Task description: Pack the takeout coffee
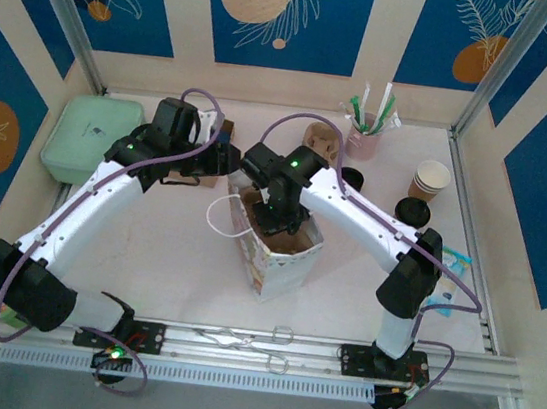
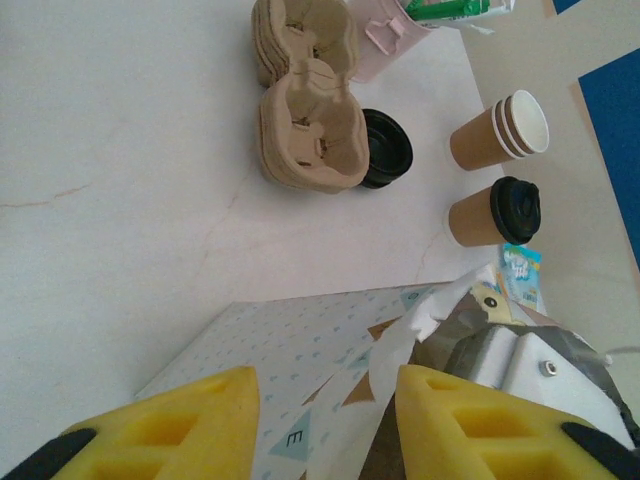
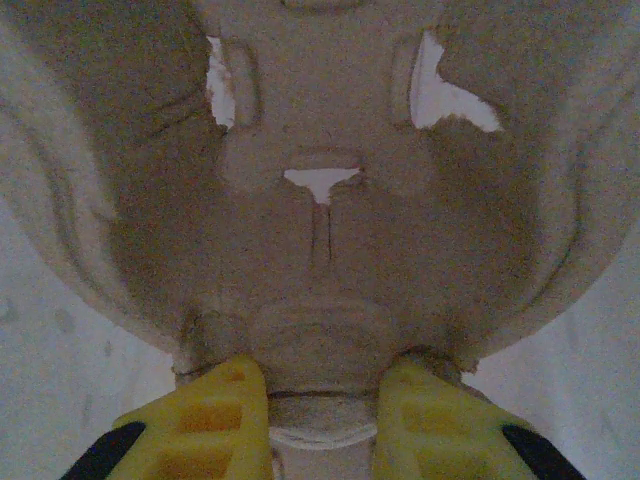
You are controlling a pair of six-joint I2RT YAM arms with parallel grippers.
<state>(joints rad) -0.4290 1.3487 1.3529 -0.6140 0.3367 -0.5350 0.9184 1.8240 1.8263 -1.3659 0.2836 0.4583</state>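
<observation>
Right gripper (image 3: 325,405) is pinching down between its yellow fingers (image 3: 225,420) on the raised centre tab of a moulded-pulp cup carrier (image 3: 320,200), with its jaws standing only a narrow way apart and the carrier's hollows opening out beyond them. In the top view this gripper (image 1: 277,217) is reaching down into the mouth of an upright patterned paper bag (image 1: 285,267), which is standing near the middle of the table (image 1: 147,248) and holding that carrier. Left gripper (image 2: 325,400) is hovering at the bag's far-left rim with its jaws standing apart and gripping nothing, the printed wall of the bag (image 2: 300,360) showing between and below its fingers (image 2: 200,420); from above it (image 1: 227,158) is sitting just beside the bag's top edge. Beyond the bag, a stack of empty pulp carriers (image 2: 305,130) is lying on the table, with a short pile of black lids (image 2: 385,150) touching its right side. The takeout coffee (image 2: 495,212), lid on, is standing upright to the right of the bag, outside it (image 1: 414,213), and a nested stack of open paper cups (image 2: 500,130) is standing just behind it. Farther back, a pink cup (image 1: 363,141) is holding wrapped straws (image 1: 372,107). At the far left, a pale green lidded box (image 1: 86,134) is sitting closed.
</observation>
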